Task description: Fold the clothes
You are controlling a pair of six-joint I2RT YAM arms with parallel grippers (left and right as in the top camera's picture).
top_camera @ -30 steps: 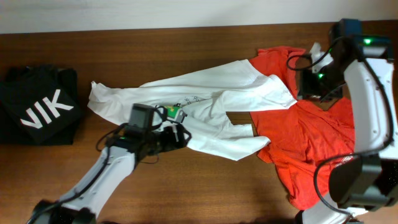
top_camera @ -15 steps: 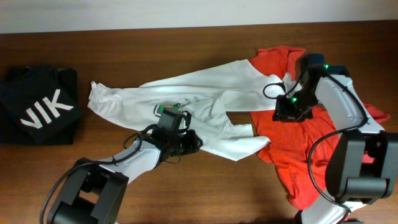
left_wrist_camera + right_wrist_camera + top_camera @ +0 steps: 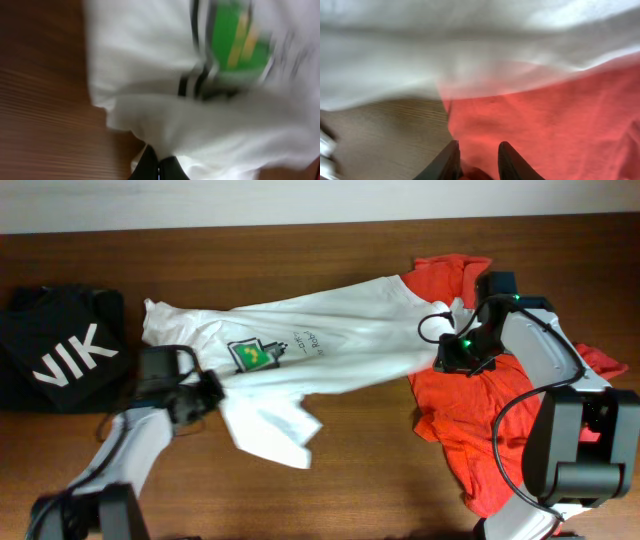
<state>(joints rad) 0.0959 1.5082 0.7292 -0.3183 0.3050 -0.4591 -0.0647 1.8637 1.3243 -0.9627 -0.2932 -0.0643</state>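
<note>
Laundry sprawls across a wooden table. A white T-shirt stretches from the upper left to right of centre in the overhead view, its green-and-yellow chest print facing up beside lines of dark text. One loose flap trails toward the lower middle of the frame.

The left gripper, at the shirt's lower left, has its jaws pressed together on the white cloth near the print. The blurred left wrist view shows its dark fingers closed at the bottom edge, with fabric bunched at them.

The right gripper sits at the shirt's right end, where white cloth overlaps a crumpled red-orange T-shirt that fills the right side. In the right wrist view its fingers stand a little apart above the red-orange cloth, with nothing visibly caught between them.

A black garment with large white letters lies at the far left, just beside the white shirt.
</note>
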